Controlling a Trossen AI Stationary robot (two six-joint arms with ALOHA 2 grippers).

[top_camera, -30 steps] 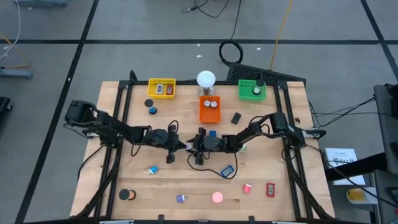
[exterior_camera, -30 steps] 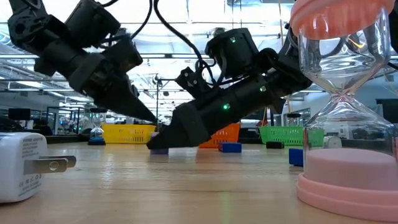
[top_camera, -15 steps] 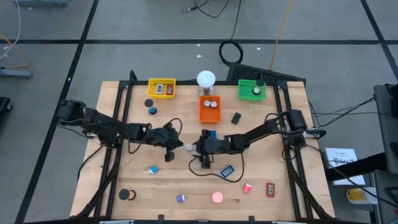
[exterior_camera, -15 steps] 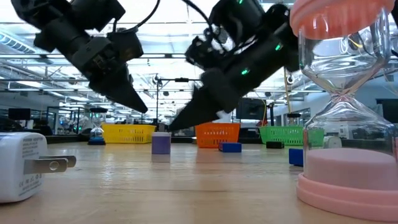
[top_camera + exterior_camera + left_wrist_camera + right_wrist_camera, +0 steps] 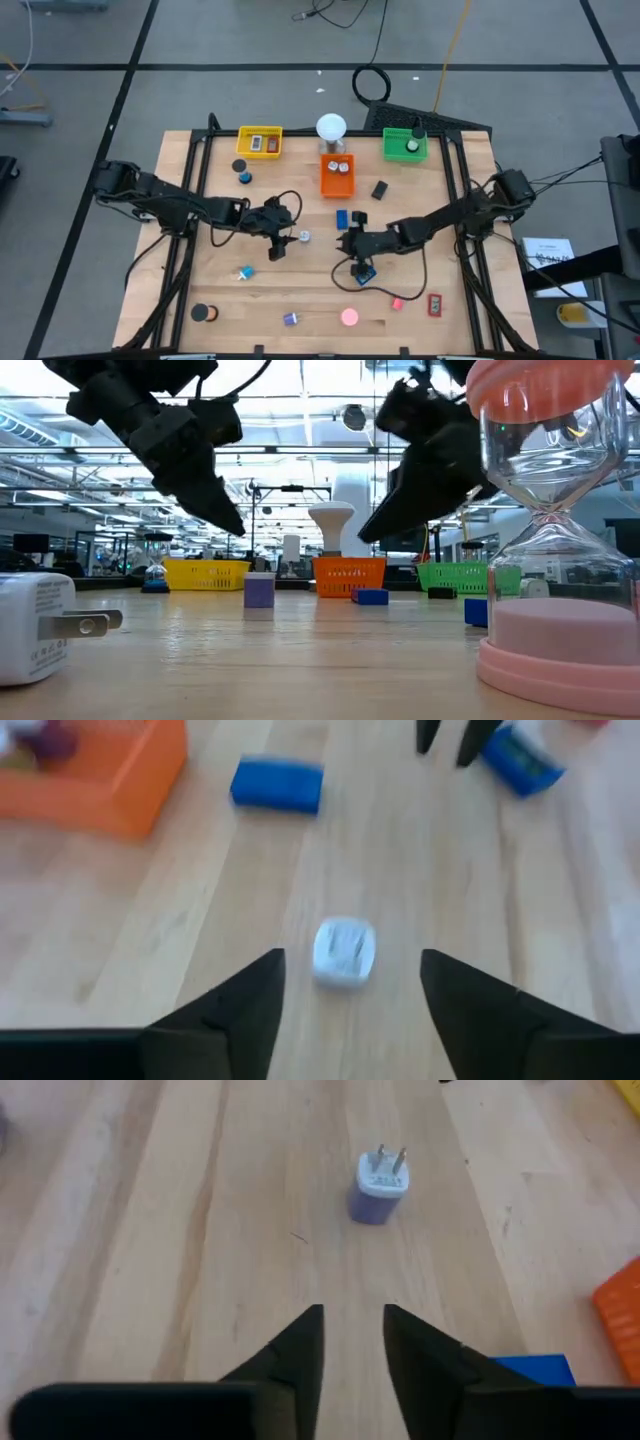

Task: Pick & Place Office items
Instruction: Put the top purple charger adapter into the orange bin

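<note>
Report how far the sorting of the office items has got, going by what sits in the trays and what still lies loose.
Done: the yellow tray and orange tray each hold a few items, and the green tray holds one. In hand: nothing; the left pincer is open above a small purple plug adapter, and the right pincer is empty. Left: most pieces, including the blue block and pink hourglass.

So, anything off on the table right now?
Nothing stands out. The plug sits free on the table between the left gripper and right gripper. Both are empty, and nothing is spilled or damaged.
</note>
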